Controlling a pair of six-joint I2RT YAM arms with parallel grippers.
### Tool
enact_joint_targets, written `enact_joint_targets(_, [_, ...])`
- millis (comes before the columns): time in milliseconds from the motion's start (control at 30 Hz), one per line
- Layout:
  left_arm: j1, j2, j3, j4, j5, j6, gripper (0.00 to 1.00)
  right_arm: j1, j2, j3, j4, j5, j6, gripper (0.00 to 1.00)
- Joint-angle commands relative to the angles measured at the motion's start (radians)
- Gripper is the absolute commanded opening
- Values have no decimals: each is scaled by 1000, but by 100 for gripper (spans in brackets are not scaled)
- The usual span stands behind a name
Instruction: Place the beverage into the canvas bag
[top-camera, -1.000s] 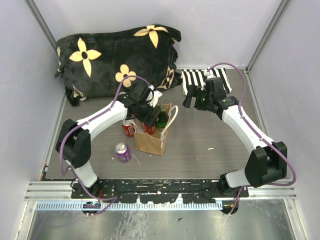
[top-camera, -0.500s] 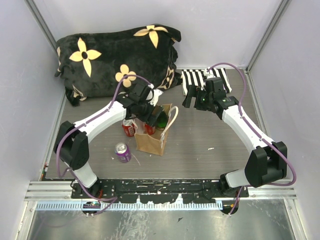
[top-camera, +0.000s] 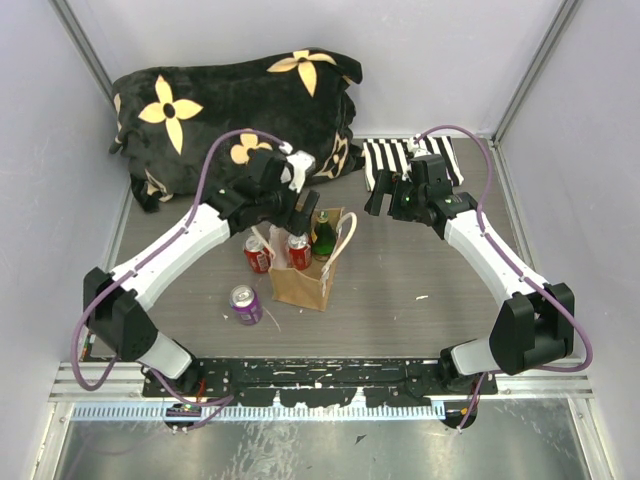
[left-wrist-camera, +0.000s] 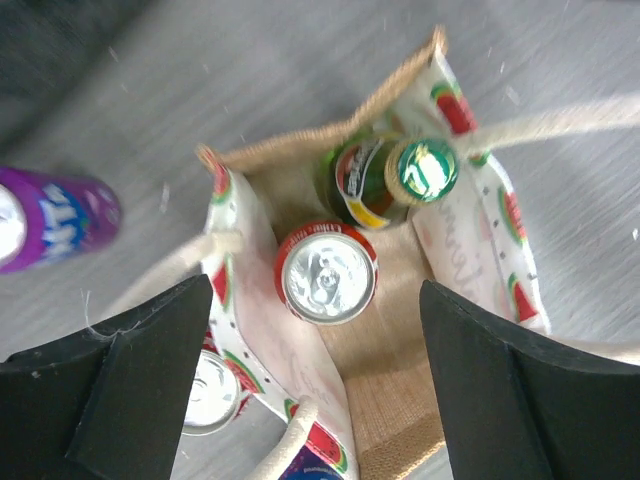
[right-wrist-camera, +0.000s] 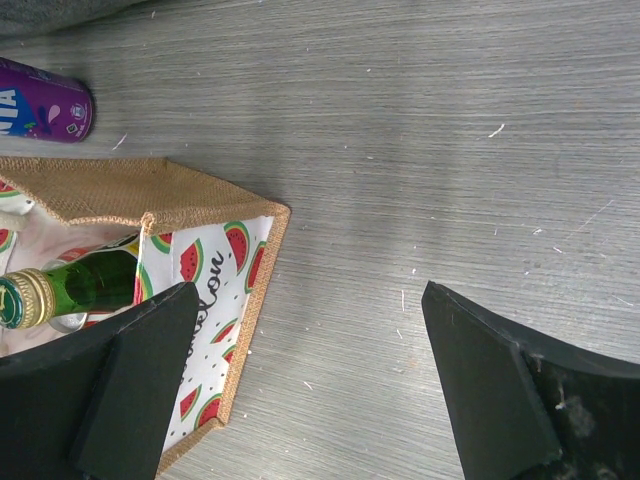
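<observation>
Your left fingers (left-wrist-camera: 150, 370) are spread wide and hold nothing, poised over the open mouth of the canvas bag (left-wrist-camera: 290, 152). Your right fingers (right-wrist-camera: 130, 380) are just as wide apart and empty, off the bag's right side above bare counter (right-wrist-camera: 450, 150). Nearest your bases, the purple can (top-camera: 245, 303) sits alone on the counter, apart from the bag's left corner. A little farther on, a red can (top-camera: 258, 255) stands just beside the bag's left wall, outside it. Inside the bag a second red can (left-wrist-camera: 326, 272) stands upright next to a green bottle (left-wrist-camera: 385, 180), directly below the left fingers. Either loose can is probably stiff but thin-walled and smooth, so close across the middle of its body with moderate force. The bag is soft and its cream handles (top-camera: 347, 232) flop, so expect the rim to give if nudged. Beyond lie the striped cloth (top-camera: 385, 160) and the flowered blanket (top-camera: 220, 120)
</observation>
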Motion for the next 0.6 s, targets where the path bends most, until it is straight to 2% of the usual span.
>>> enact_joint_targets(0, [15, -96, 158, 63, -67, 32, 93, -3, -13, 34, 36, -13, 12, 100])
enact_joint_targets(100, [104, -72, 306, 6, -53, 45, 95, -5, -12, 35, 35, -13, 11, 100])
enact_joint_targets(200, [278, -21, 437, -81, 22, 13, 94, -5, -10, 35, 37, -14, 9, 100])
enact_joint_targets(267, [356, 8, 464, -133, 48, 28, 93, -4, -9, 34, 39, -16, 7, 100])
enact_joint_targets(433, [451, 76, 433, -275, 85, 111, 93, -5, -7, 24, 48, -22, 7, 100])
enact_joint_targets(567, [456, 100, 356, -270, 96, 137, 93, -5, -6, 16, 56, -30, 14, 100])
